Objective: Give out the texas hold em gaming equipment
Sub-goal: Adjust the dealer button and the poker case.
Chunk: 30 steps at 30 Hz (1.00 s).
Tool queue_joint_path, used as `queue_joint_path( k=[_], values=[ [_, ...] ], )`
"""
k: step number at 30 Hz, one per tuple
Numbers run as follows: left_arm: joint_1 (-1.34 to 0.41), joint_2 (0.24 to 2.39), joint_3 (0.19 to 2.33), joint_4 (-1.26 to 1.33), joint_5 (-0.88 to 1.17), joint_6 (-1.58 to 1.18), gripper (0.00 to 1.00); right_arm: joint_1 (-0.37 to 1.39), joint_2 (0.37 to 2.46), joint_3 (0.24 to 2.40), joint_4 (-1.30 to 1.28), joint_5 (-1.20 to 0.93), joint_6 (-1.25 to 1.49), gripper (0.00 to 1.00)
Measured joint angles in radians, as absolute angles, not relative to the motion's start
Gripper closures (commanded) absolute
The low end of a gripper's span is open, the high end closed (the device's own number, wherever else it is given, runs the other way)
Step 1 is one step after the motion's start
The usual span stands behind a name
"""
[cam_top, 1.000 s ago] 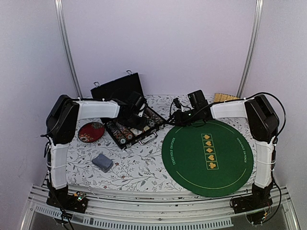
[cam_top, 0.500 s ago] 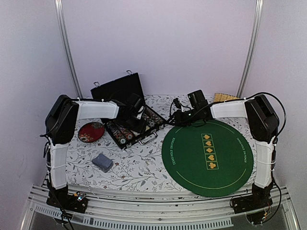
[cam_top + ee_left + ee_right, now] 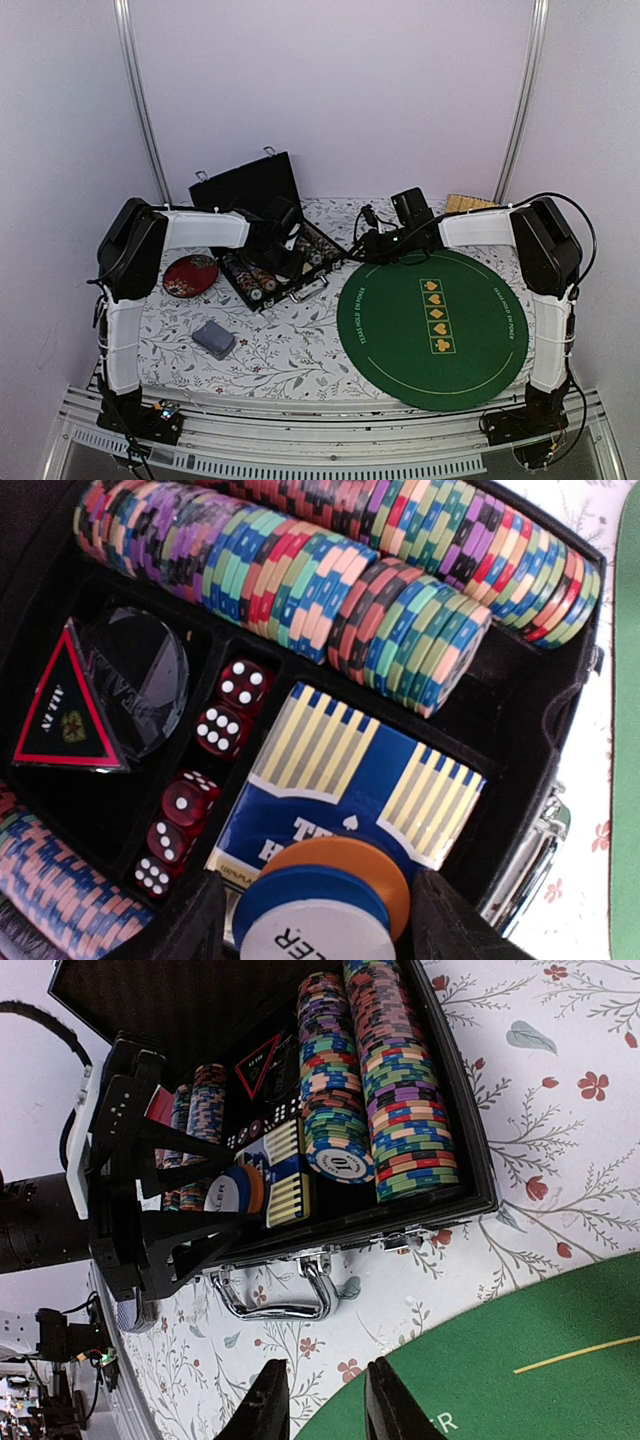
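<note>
At the bottom centre of the left wrist view, the left gripper (image 3: 318,920) was closing around a stack of 3 button discs (image 3: 335,880) over the card box (image 3: 340,780) in the black case (image 3: 530,730). Lifting straight up before swinging toward the green mat (image 3: 520,1360) would likely keep the stack together and clear of the poker chips (image 3: 300,570). Low in the right wrist view, the right gripper (image 3: 322,1400) hung spread and empty.

Triangle marker (image 3: 62,705) reads "ALL IN"; chip (image 3: 340,1163) "10".
</note>
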State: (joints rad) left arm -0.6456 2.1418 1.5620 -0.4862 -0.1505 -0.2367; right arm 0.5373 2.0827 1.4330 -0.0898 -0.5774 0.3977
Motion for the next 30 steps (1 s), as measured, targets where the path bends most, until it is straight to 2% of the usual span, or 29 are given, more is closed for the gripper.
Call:
queue_joint_path(
  k=[11,18,30],
  values=[
    [-0.64,2.145,1.569,-0.484,-0.119,-0.237,0.66,0.537,2.083,1.433,-0.09,-0.577,0.393,0.71],
    [-0.632,2.149,1.582,-0.485,-0.12,-0.232,0.69,0.537,2.083,1.433,-0.09,-0.577,0.392,0.71],
    [-0.597,2.245,1.727,-0.466,-0.09,-0.192,0.69,0.537,2.083,1.435,-0.098,-0.576,0.384,0.71]
  ],
)
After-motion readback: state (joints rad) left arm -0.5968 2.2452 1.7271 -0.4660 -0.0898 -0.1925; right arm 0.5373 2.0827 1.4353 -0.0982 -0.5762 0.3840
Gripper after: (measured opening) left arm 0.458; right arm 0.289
